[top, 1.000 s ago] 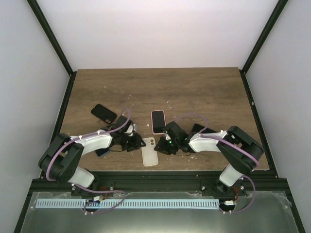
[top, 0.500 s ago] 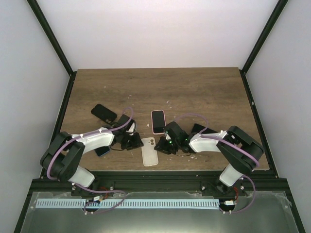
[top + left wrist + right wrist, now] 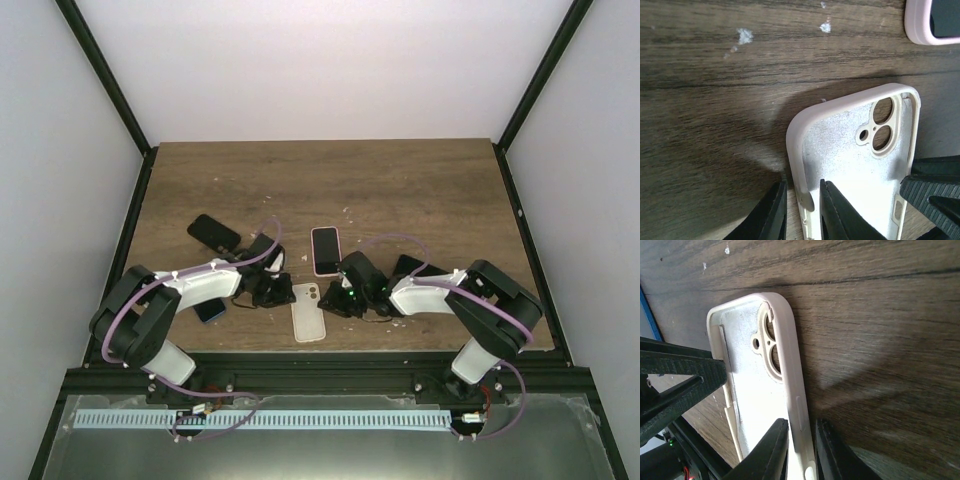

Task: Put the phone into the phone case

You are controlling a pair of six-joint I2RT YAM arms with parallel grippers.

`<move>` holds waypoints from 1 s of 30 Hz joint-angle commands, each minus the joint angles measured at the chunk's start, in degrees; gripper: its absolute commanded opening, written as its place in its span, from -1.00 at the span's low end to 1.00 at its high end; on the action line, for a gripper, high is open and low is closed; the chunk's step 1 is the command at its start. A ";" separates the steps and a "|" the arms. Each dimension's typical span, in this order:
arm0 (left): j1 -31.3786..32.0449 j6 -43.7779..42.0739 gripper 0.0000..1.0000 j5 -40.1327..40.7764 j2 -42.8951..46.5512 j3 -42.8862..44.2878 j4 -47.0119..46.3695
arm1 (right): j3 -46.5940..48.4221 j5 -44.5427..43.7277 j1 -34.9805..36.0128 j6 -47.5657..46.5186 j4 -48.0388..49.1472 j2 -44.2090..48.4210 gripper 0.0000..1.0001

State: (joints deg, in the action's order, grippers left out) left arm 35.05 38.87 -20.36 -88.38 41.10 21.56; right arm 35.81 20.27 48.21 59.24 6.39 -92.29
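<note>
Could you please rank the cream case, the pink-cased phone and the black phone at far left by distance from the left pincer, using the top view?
1. cream case: right at the left pincer, just to its right.
2. pink-cased phone: farther back and to the right.
3. black phone: back left, near the table's left edge.

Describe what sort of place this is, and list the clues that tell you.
Most likely a robotics lab work cell, not a home: plain white walls and black frame posts box in a wooden table, a left arm and right arm are bolted at its near edge, and a phone case lies out.
</note>
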 commanded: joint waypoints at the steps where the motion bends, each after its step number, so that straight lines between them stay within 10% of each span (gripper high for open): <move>1: 0.42 -1.69 -0.64 2.15 -0.92 0.83 2.92 | -0.36 -1.62 0.41 -0.09 0.71 -1.14 -0.67; 15: 0.39 -3.67 -1.00 -3.36 -0.74 1.42 0.45 | -2.12 -5.07 0.25 -0.62 1.21 -1.37 -0.72; 30: 0.43 -1.49 -0.53 -5.31 1.43 -0.73 0.90 | -0.73 -5.87 -0.04 -2.27 0.45 -1.21 -0.72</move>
State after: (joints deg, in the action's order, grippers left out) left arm 35.29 36.97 -24.21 -88.51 41.63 22.83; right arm 34.72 17.78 48.18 57.98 9.30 -92.62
